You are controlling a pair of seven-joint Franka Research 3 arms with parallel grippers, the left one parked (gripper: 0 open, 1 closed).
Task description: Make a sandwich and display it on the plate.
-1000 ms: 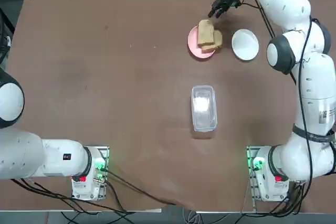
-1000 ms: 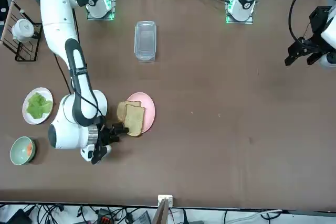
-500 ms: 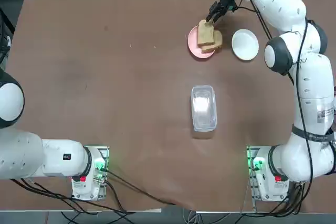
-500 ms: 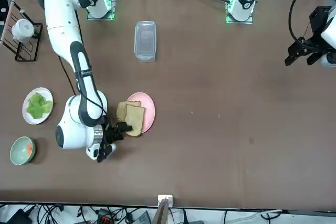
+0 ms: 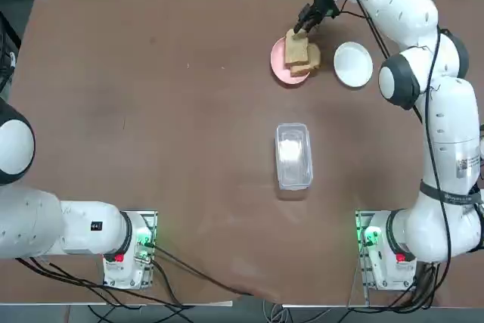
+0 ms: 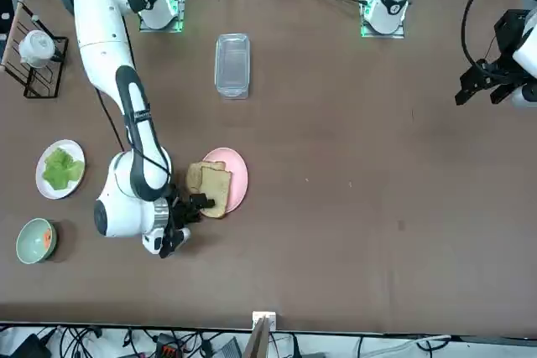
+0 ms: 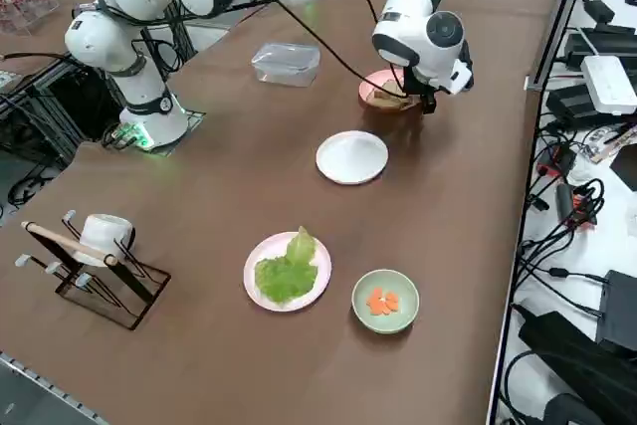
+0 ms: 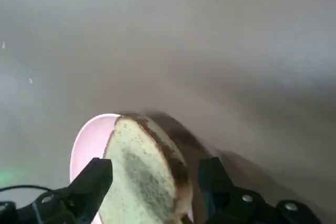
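Two tan bread slices [image 5: 300,52] with brown crusts lie overlapping on a pink plate [image 5: 279,66] at the far side of the table. My right gripper [image 5: 302,25] is open at the far edge of the bread. In the wrist view its fingers [image 8: 93,182] stand on either side of the upper slice [image 8: 144,169], with a small gap on the right only. The plain white plate [image 5: 353,63] sits bare just right of the pink plate. No sandwich shows in any view.
A clear lidded container [image 5: 293,155] lies mid-table. At the table's right end are a plate of green lettuce [image 7: 289,271], a green bowl [image 7: 385,300] with red pieces, and a wire rack with a cup [image 7: 97,254].
The right gripper has moved left and down from beyond the pink plate to the bread's far edge. It has stayed open. The bread and plates have not moved.
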